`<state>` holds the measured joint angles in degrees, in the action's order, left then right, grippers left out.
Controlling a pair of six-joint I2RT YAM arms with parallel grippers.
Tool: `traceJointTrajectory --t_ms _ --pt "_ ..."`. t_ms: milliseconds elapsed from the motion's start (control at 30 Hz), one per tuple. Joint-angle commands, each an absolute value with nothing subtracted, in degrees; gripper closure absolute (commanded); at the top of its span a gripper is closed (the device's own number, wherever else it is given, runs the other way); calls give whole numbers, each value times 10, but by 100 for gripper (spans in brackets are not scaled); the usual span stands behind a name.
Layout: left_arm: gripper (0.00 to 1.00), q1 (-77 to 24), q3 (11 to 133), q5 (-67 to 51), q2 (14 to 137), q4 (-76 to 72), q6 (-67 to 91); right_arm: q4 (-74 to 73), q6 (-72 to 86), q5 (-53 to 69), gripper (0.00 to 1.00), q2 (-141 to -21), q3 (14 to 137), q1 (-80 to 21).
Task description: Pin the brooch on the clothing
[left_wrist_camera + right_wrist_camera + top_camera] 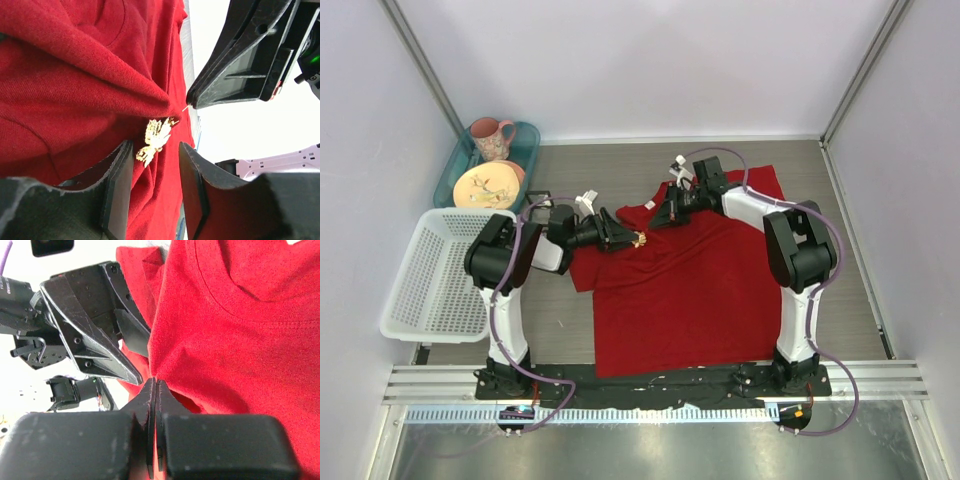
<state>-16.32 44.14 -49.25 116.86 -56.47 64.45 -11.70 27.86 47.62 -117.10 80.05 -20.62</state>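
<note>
At the left of the top view we record a white basket (pixel 430 275) and, above it, a teal tray (pixel 528 150) on the tabletop (pixel 610 170). Centre-left, the left claw (pixel 626 240) stands open. Its fingers (pixel 117 185) sit apart on either side of the brooch (pixel 156 136), which rests on a raised fold of the red T-shirt (pixel 690 290). We cannot tell whether either finger touches it. Just right, the right claw (pixel 154 385) is closed, its tips at the brooch's thin pin, which sticks out past that fold.
</note>
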Motion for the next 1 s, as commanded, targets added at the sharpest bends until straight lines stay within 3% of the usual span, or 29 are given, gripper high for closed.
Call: traceJointTrajectory --t_ms 0,300,533,633,967 --pt "55 -158 444 -493 1139 -569 626 -62 306 433 99 -1118 788 -208" --pt "56 -158 446 -493 1140 -578 629 -25 372 417 99 -1114 757 -208" --pt "71 -158 450 -495 1146 -609 650 -22 374 405 99 -1111 745 -208" --pt "72 -158 453 -495 1147 -617 656 -28 366 393 99 -1106 744 -208" --pt "62 -160 456 -497 1155 -621 654 -19 379 367 99 -1094 735 -209"
